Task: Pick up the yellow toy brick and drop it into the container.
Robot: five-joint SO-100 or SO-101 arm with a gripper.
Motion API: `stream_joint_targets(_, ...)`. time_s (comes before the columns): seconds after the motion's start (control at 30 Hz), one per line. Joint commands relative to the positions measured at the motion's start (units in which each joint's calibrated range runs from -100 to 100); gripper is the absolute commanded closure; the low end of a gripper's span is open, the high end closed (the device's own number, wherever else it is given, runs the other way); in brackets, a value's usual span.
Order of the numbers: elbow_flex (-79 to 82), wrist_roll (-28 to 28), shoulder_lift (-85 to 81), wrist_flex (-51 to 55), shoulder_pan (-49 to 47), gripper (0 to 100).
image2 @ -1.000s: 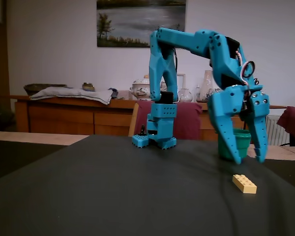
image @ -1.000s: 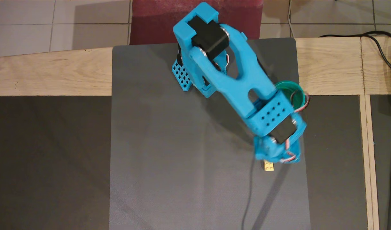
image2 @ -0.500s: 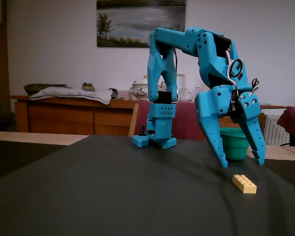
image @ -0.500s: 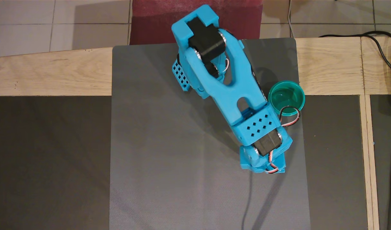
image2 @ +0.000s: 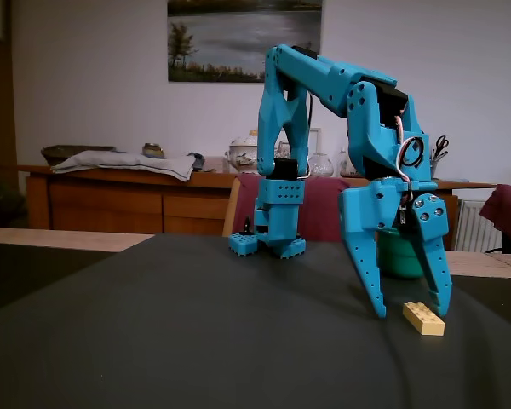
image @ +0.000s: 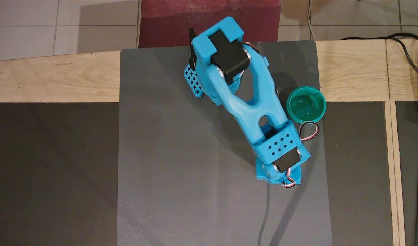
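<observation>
- Where the fixed view shows it, the gripper [image2: 413, 313] points down with fingers spread apart, tips at or just above the grey mat [image2: 196, 332], the brick apparently between them.
- Yellow toy brick [image2: 423, 318] lies flat on the mat, at the gap, nearer the right finger in this view; contact unclear.
- Container [image: 306, 104] stands upright at the mat's edge beside the arm [image: 246, 99]; brick hidden in overhead view.

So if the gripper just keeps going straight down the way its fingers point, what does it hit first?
Probably the grey mat. The open gripper points down with its tips nearly on it. The yellow toy brick appears to lie between or just in front of the fingers, though depth is unclear in the fixed view.
</observation>
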Motion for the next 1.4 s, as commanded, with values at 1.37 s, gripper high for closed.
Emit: stream_joint_targets(1.37, -11.2, -1.2, -7.4, 15.9, -2.8, 100)
